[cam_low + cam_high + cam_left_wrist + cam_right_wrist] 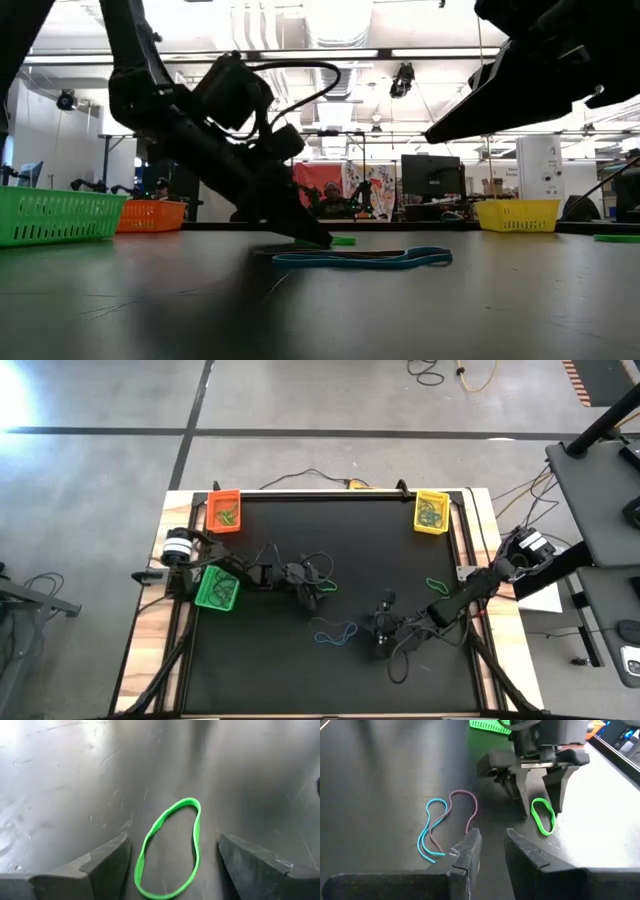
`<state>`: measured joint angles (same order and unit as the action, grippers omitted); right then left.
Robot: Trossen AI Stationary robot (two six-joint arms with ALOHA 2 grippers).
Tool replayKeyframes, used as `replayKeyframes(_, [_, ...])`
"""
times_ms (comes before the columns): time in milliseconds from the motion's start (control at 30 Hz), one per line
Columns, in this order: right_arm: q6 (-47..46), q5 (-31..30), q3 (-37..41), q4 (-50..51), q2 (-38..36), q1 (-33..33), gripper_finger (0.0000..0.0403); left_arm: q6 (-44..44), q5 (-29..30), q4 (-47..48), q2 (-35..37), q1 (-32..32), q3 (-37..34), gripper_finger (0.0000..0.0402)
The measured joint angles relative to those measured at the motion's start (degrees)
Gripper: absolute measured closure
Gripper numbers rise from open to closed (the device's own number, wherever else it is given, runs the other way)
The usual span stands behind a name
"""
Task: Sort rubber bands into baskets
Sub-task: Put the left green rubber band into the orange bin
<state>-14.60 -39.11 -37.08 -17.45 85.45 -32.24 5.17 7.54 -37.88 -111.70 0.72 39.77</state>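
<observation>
High view: a black mat [270, 660] covers a wooden table [145, 645] standing on a grey concrete floor crossed by dark lines, with loose cables at the 12 o'clock edge. The orange basket [224, 510] sits at the mat's 11 o'clock corner, the yellow basket [431, 511] at 1 o'clock, and the green basket [217, 588] at 9 o'clock; the orange and yellow ones hold bands.

The left gripper [313, 596] is down near the mat's centre, its fingers [107, 862] spread wide on either side of a green rubber band [170, 850] lying flat on the mat. The right gripper [384, 637] rests around 5 o'clock of centre, its fingers [467, 852] close together with a narrow gap, pinching nothing. A blue rubber band [336, 634] lies between the two grippers, just beside a purplish one [466, 810]. Another green band [438, 584] lies at 3 o'clock.

The low view shows a workshop behind the table: ceiling strip lights, monitors, a red poster whose writing is too small to read, and a seated person [330, 198].
</observation>
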Motion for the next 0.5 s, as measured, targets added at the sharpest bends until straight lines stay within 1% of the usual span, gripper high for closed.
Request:
replayKeyframes(167, [-1.65,-0.04,0.0,0.0,0.0,0.91,0.0321,0.74,0.25,-3.32,-3.54,0.21,0.11,0.0132])
replayKeyframes(267, [-1.87,-0.09,0.0,0.02,0.0,1.08,0.0321,1.06,0.45,-3.52,-4.57,0.21,0.09,0.0158])
replayKeyframes(367, [-1.87,-0.07,0.0,0.0,0.0,1.06,0.0321,1.36,2.44,-3.15,-4.89,0.18,0.17,0.0198])
replayKeyframes(500, [-1.85,-0.07,0.0,0.0,-0.02,1.06,0.0321,1.4,4.83,-2.71,-4.94,0.51,0.22,0.0266])
